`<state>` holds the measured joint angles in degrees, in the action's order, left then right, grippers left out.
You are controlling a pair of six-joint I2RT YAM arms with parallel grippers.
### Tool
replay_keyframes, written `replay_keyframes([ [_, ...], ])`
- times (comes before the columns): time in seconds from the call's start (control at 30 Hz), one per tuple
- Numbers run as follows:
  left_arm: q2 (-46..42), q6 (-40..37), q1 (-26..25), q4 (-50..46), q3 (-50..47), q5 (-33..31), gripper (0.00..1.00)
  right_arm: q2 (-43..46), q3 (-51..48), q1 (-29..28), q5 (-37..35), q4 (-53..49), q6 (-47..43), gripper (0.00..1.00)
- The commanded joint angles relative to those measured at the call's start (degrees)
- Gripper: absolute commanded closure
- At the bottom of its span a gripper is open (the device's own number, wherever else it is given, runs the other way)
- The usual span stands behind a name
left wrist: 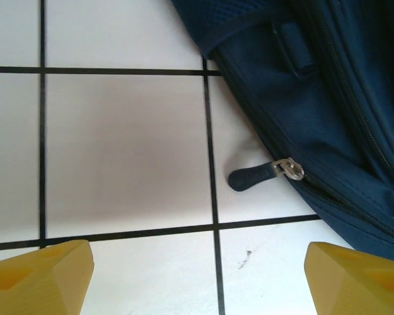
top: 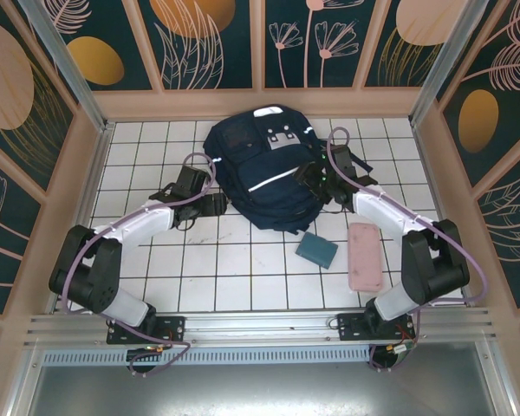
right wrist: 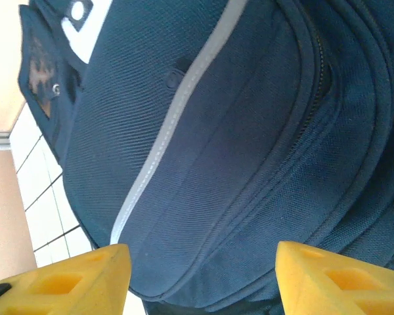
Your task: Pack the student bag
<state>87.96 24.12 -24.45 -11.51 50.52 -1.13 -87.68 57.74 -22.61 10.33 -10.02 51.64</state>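
1. Lying toward the far side of the tiled table (top: 156,277), between the two arms, the student bag (top: 264,178) had its long axis running near to far. Its patched top was toward the back wall.
2. The left gripper (top: 213,205) sat just beside the bag's near-left edge. In the left wrist view its yellow fingers (left wrist: 43,275) stood wide apart over bare tile, holding nothing.
3. The relation that mattered was at that edge. A zipper pull (left wrist: 253,176) lay flat on the tile ahead of the left fingers and right of their midline, its tab pointing away from the bag. By my judgement the left arm, the nearer one to it, would have to go forward and rightward to straddle it.
4. The right gripper (top: 315,176) was over the bag's right flank. Its fingers (right wrist: 72,279) were apart, with pocket fabric and a grey stripe beyond them. Whether they touched the cloth could not be told.
5. Whether any compartment was unzipped was not visible, and the zip track ran out of frame.
6. A teal case (top: 316,250) and a pink case (top: 364,256) lay unpacked near the right arm.
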Motion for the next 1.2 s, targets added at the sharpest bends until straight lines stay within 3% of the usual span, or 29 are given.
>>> replay_keyframes([
  [0.0, 3.10, -5.66, -0.16, 4.72, 0.30, 4.93, 0.17, -2.43, 2.15, 0.02, 0.82, 0.31, 1.13, 0.40],
  [0.4, 14.27, -14.21, -0.60, 10.44, 4.87, 9.35, 0.33, -10.66, 6.32, 2.20, 5.38, 3.17, 0.51, 0.46],
  [0.6, 19.10, -15.24, -0.66, 8.12, 10.74, 9.56, 0.50, -12.19, 6.53, 2.83, 6.62, 4.26, 0.47, 0.49],
  [0.77, 19.78, -15.81, -0.61, 8.58, 10.89, 11.85, 0.68, -13.24, 6.51, 2.98, 6.99, 4.72, 0.41, 0.53],
  [1.0, 20.22, -15.25, -0.60, 6.98, 10.45, 11.78, 0.85, -14.50, 6.69, 3.19, 6.51, 5.11, 0.46, 0.57],
  [1.17, 18.14, -14.39, -0.60, 6.22, 8.80, 10.90, 0.83, -15.32, 6.34, 3.18, 6.07, 5.43, 0.65, 0.58],
])
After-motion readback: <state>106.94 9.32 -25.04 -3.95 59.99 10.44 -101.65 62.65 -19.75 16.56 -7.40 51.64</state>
